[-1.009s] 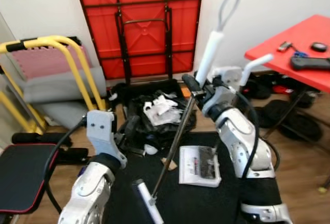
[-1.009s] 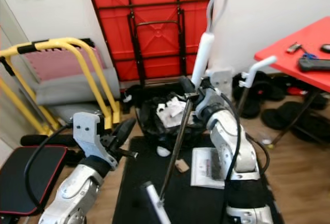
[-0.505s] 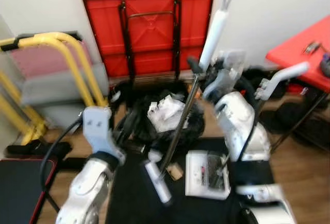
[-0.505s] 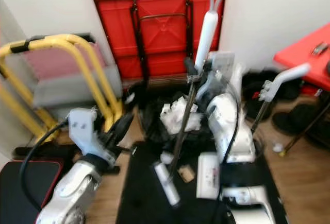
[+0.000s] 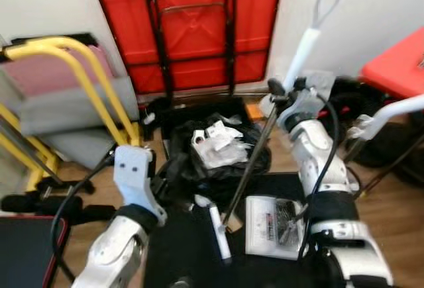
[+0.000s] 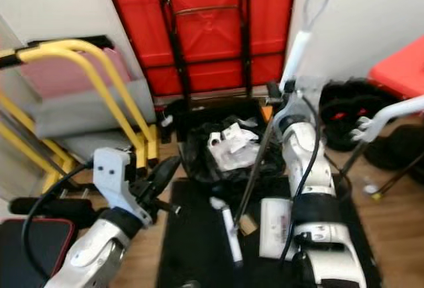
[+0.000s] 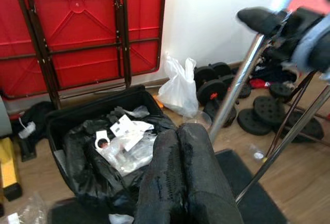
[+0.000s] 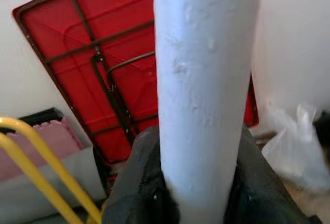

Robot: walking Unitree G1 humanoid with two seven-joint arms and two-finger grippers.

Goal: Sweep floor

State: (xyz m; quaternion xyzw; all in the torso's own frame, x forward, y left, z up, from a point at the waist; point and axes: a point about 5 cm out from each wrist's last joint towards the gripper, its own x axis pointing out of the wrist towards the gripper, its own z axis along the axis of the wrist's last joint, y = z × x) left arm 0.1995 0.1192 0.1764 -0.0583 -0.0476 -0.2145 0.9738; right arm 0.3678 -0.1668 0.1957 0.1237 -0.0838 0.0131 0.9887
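Note:
The broom has a white grip (image 5: 301, 49) with a loop on top, a metal pole (image 5: 248, 169) and a narrow white head (image 5: 217, 230) resting on the black mat (image 5: 179, 248). My right gripper (image 5: 279, 96) is shut on the broom where the grip meets the pole; in the right wrist view the white grip (image 8: 203, 80) sits between the black fingers (image 8: 139, 183). My left gripper (image 6: 162, 172) hangs low at the left, shut with nothing in it, its tips (image 7: 178, 134) pressed together. Just beyond the broom head stands a black bin (image 5: 212, 149) lined with a bag and holding white scraps.
A white dustpan-like tray (image 5: 275, 218) lies on the mat by my right arm. A folded red table (image 5: 185, 30) leans on the wall behind the bin. A yellow frame (image 5: 79, 83) stands left, weight plates (image 6: 344, 109) and a red table (image 5: 397, 69) right.
The camera has shifted. My right arm has reached further out with the broom, and the broom head has slid over the mat towards the bin. The left gripper stays shut.

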